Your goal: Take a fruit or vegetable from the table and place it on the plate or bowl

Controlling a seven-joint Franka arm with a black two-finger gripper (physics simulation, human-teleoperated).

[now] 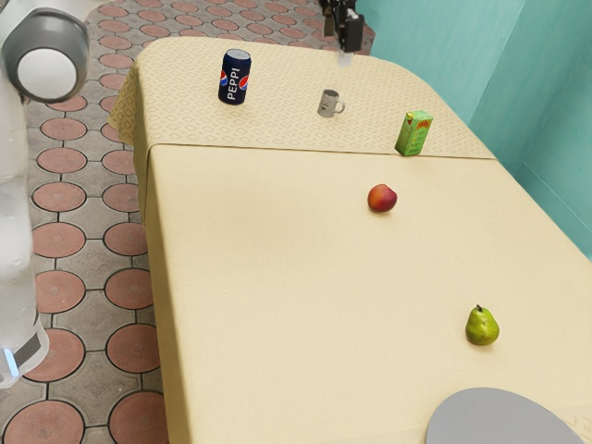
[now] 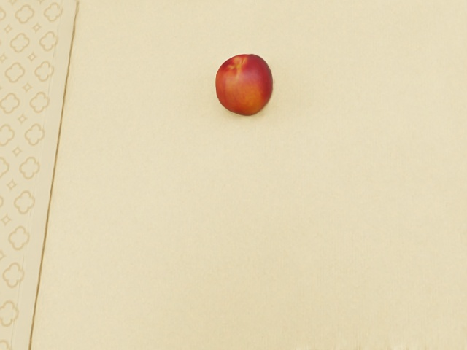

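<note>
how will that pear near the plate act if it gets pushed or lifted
The pear stands upright on a rounded base, narrower on top, so a sideways push would probably tip it, then it may roll in an arc. Its skin looks smooth, so a grip might slip.

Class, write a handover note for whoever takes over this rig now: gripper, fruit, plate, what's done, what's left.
Gripper: raised high over the table, carrying no fruit.
Peach and pear: both lying on the table; the pear is nearer the grey plate.
Done: nothing picked up yet.
Left: grasp one fruit, set it on the plate.
</note>
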